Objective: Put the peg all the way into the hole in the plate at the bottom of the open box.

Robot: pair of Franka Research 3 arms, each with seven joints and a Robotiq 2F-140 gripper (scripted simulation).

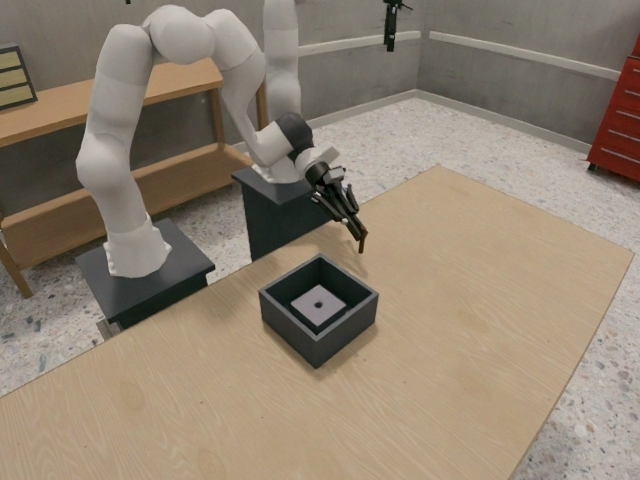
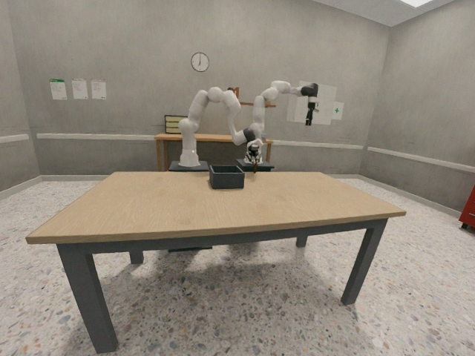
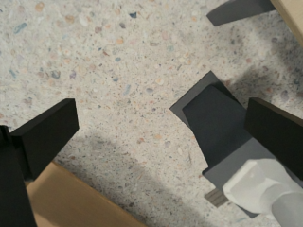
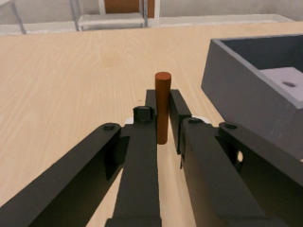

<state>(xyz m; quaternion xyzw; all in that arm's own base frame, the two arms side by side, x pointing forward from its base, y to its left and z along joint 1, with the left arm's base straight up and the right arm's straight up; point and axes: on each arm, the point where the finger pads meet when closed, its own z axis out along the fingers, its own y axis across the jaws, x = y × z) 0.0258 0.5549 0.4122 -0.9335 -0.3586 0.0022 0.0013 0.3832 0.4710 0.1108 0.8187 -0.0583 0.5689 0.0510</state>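
Beside the open dark grey box [image 1: 341, 330] [image 2: 227, 179] [image 4: 256, 90] on the wooden table [image 1: 465, 330] [image 2: 230, 207] [image 4: 71, 71], the right gripper [image 1: 356, 227] [image 2: 254, 161] [image 4: 162, 103] grasps the orange-brown peg [image 1: 362, 240] [image 2: 255, 167] [image 4: 163, 104], the box's near wall standing between peg and plate [image 1: 317, 297] [image 4: 284, 78]; the left gripper [image 2: 308, 123] [image 3: 161, 113] is spread wide; wall posters [image 2: 79, 88] bear print too small to read

The fingers pinch an orange-brown peg [image 4: 163, 106], with the dark open box [image 4: 251, 90] at the picture's right.
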